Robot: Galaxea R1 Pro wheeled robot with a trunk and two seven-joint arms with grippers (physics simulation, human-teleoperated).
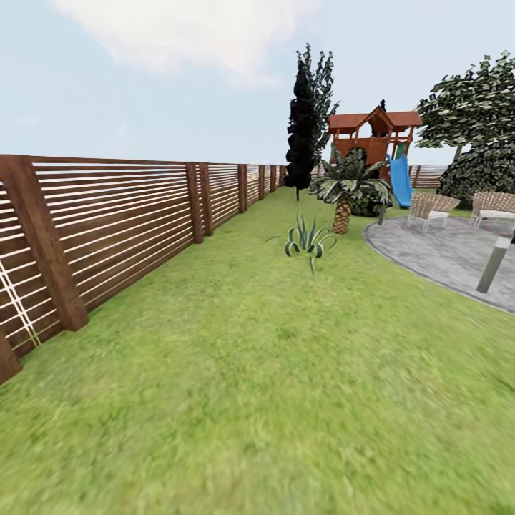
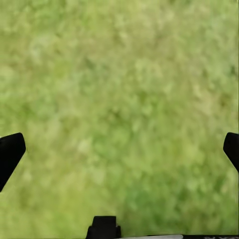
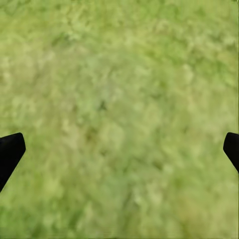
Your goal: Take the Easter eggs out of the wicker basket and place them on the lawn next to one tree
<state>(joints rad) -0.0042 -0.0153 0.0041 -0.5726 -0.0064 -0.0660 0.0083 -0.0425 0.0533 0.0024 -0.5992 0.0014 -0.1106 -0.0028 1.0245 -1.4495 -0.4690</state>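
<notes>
Both my grippers — left gripper (image 2: 119, 149), right gripper (image 3: 119, 149) — hang spread wide, empty, over bare lawn (image 1: 286, 400). No basket or eggs in sight. Fence (image 1: 121, 222) left, patio (image 1: 443, 254) right — best to turn slowly and scan the grass before driving on.

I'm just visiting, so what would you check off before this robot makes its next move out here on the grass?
1. Left gripper open, nothing between its fingers: ok.
2. Right gripper open, nothing held: ok.
3. Lawn ahead free of obstacles up to the spiky plant: ok.
4. Fence stays off to the left, apart from the path: ok.
5. Where the basket and eggs are: cannot tell.
6. Broad-crowned tree far right as a candidate; trunk hidden: cannot tell.
</notes>
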